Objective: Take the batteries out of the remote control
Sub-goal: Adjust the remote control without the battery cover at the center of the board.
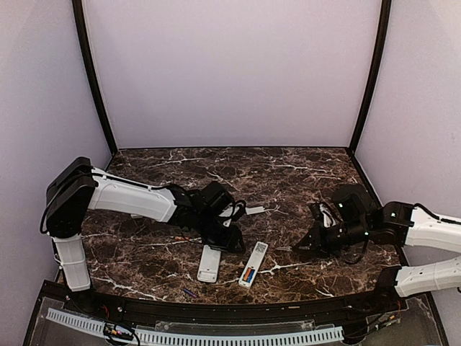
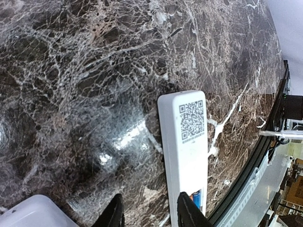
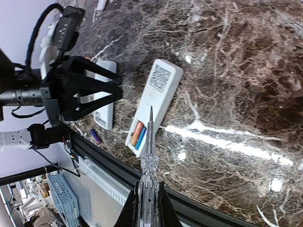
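Where the marble table meets its front edge, a loose purple battery lies nearer than the open remote, whose orange and blue batteries sit in its near end. Right of the remote, the right gripper pinches a clear-handled pointed tool pointing toward those batteries. Just left of the remote, the left gripper stands with fingers spread, empty.

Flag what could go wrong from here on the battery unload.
1. The remote lies unclamped. The left gripper stands open nearby, gripping nothing, so the tool in the right gripper may just shove the remote along the table.
2. Freed batteries could roll off: a purple cell lies near the front edge.
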Controlling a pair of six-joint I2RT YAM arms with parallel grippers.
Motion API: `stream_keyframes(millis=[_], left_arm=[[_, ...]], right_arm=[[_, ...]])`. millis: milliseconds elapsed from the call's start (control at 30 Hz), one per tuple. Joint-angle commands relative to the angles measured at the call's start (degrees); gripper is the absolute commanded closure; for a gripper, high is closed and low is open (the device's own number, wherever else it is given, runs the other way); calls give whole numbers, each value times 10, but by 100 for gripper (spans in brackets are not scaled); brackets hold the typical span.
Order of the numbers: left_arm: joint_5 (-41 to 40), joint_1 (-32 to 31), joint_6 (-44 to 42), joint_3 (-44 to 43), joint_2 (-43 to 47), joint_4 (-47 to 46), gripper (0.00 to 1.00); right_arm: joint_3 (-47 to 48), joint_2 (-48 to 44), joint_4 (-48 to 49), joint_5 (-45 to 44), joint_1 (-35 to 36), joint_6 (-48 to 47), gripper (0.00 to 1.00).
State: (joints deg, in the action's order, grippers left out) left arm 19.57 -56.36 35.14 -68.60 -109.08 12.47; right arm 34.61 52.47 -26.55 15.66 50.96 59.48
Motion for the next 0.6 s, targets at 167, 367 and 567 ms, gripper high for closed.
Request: stream_keyframes(millis=[167,367,567], left_arm=[[87,0,7,41,54,-50,52],[77,0,4,58,86,-48,50],[42,2,-6,55,116,-22,48]], right_arm=[[18,43,-34,-51,-3,1,100],[45,109,20,-37,-3,-21,100],[79,177,53,-12,-3,-51,100]])
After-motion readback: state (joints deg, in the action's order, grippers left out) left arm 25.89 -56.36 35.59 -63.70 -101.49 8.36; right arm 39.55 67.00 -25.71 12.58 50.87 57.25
